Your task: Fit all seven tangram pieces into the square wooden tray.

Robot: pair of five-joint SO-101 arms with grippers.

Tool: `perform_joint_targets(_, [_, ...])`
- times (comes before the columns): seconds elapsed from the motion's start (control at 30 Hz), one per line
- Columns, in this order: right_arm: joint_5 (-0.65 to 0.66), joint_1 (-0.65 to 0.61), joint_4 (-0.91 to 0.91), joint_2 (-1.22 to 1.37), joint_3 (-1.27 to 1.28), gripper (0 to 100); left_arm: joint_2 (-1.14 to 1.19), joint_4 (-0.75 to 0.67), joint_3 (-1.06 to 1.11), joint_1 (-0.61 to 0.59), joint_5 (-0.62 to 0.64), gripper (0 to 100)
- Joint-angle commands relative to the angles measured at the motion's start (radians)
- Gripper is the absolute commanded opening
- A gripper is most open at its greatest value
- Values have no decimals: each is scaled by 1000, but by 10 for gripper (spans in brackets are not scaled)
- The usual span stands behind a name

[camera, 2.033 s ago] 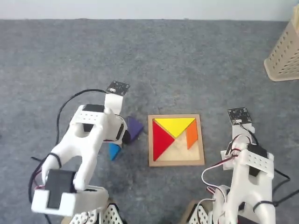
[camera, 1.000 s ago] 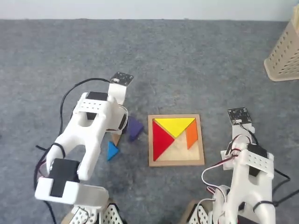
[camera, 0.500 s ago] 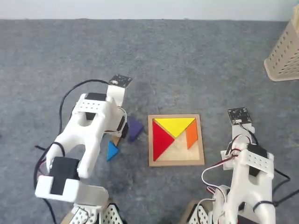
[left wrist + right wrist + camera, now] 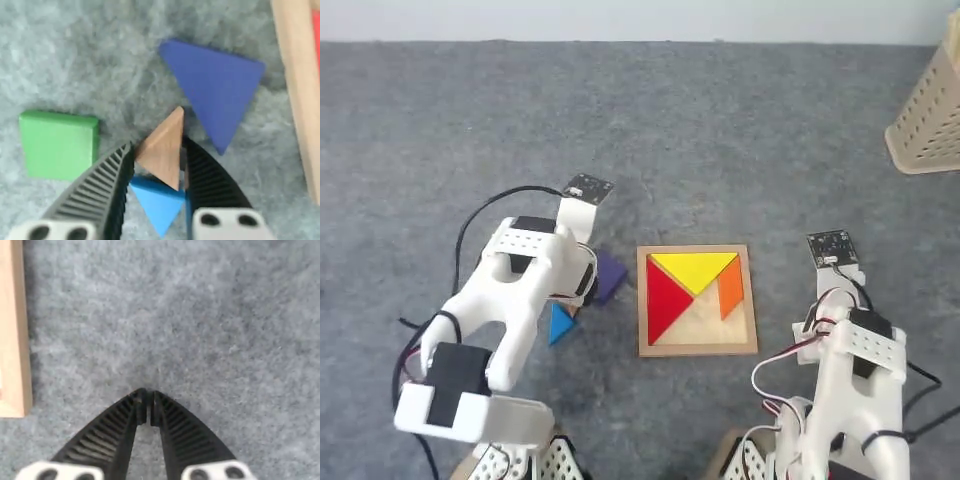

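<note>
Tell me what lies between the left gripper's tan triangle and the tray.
The purple triangle lies on the carpet between the tan triangle, in the left gripper, and the tray rim. Lifting should clear it.

From my remote station, I can read no text, label, brand, number or sign in any view.
</note>
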Motion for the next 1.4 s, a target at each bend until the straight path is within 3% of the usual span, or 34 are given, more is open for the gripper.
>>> perform_joint_targets(0.0, [12, 19, -16, -27, 0, 20, 6, -20, 7, 34, -5, 71])
perform_joint_targets(0.3, [12, 19, -16, -27, 0, 20, -3, -14, -5, 83, 5, 37])
perform_joint_targets(0.77, [12, 19, -16, -27, 0, 20, -5, 290, -366, 81, 29, 37])
perform_joint_targets(1.17, [12, 19, -16, -27, 0, 20, -5, 253, -329, 83, 28, 38])
perform_joint_targets(1.37, [12, 19, -16, -27, 0, 20, -5, 361, -447, 110, 29, 38])
